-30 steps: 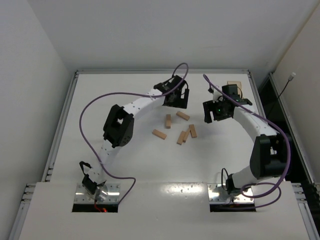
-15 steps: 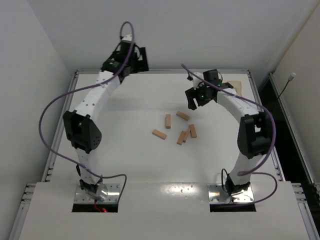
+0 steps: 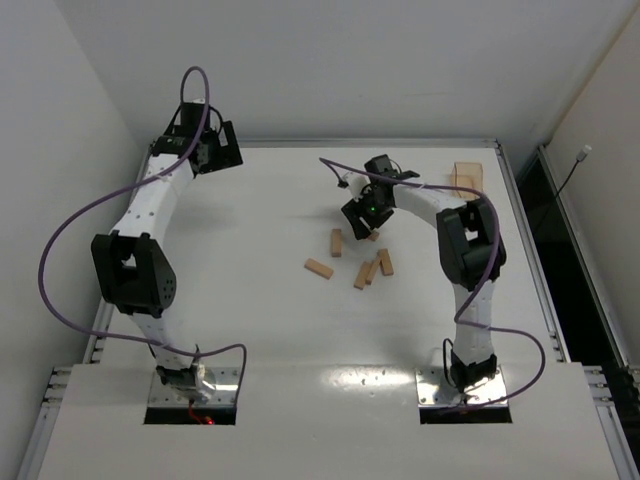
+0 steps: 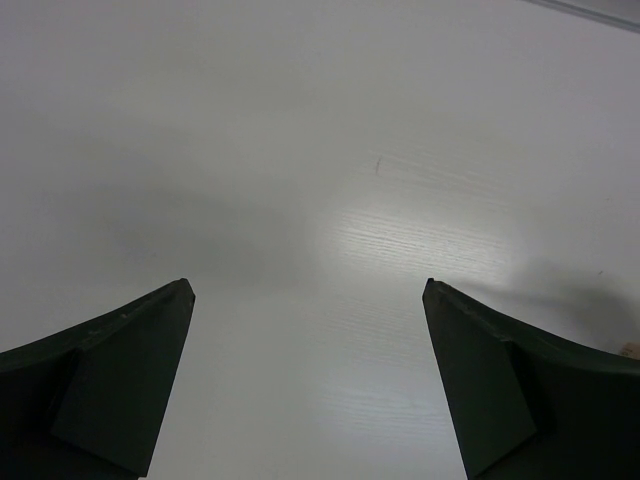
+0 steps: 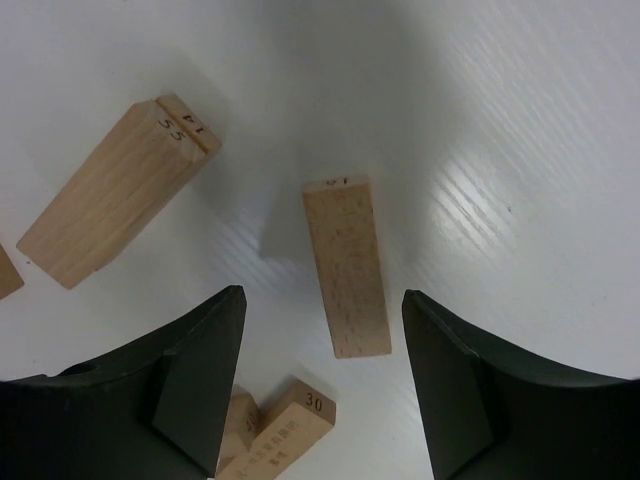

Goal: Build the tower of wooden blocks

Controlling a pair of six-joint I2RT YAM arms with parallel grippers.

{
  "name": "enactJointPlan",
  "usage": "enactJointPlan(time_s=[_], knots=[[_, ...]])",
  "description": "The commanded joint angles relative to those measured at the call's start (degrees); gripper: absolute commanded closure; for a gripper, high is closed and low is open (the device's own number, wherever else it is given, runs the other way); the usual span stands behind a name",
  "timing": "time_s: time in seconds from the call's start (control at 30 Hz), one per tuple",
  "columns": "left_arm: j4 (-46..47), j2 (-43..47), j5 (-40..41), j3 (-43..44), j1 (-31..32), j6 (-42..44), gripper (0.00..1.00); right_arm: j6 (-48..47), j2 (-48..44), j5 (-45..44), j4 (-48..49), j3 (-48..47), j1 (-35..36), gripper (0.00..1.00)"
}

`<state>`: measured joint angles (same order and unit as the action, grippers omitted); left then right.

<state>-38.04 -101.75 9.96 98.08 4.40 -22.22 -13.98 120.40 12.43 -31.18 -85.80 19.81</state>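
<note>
1. Left gripper (image 4: 306,285): jaws spread wide and empty, with only bare table (image 4: 330,120) below. A second ago it hung beside the loose blocks (image 3: 365,272); it is now withdrawn, well apart from them.
2. Right gripper (image 5: 322,298): it has come over from beside the tray (image 3: 466,176). Its jaws stand apart, straddling one flat wooden block (image 5: 347,265) without touching it.
3. Wood block tower: none stands. A doubled pair of blocks (image 5: 115,190) lies ahead-left of the right gripper, with others under its left finger.
4. Judgement: the right arm takes the first pick. Stacking has not begun.
</note>
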Motion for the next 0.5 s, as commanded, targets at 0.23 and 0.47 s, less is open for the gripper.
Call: enactJointPlan(time_s=[0.23,0.47], knots=[[0.8,3.2,-6.2,-0.8,-4.8,-0.6,0.01,-2.4,4.1,-5.8,-1.2,-6.3,3.2,0.41],[0.2,2.7,-8.1,-0.3,-5.9,-1.2,0.01,-3.4,5.4,-8.6,-4.9,-5.8,2.7,0.47]])
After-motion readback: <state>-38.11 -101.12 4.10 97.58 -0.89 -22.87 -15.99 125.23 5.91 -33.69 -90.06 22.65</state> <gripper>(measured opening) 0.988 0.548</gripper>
